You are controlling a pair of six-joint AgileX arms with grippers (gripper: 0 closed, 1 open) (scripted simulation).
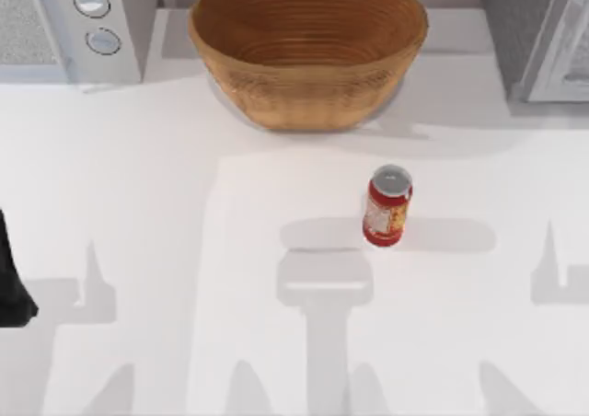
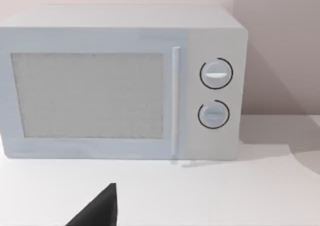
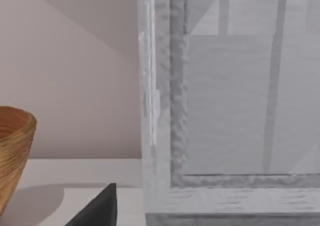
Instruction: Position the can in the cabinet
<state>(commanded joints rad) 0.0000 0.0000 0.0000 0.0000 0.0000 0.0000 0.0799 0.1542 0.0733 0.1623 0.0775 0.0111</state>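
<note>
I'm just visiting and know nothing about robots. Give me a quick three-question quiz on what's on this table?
1. True or false: the can stands upright on the table.
2. What sits right behind the can? A) woven bowl B) microwave C) cabinet
3. Fill in: the cabinet stands at the table's far ___ corner.

Key: 1 true; 2 A; 3 right.

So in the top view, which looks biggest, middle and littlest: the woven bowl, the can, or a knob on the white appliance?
1. Woven bowl, by far the biggest.
2. Can.
3. Knob, a bit smaller than the can.
</note>
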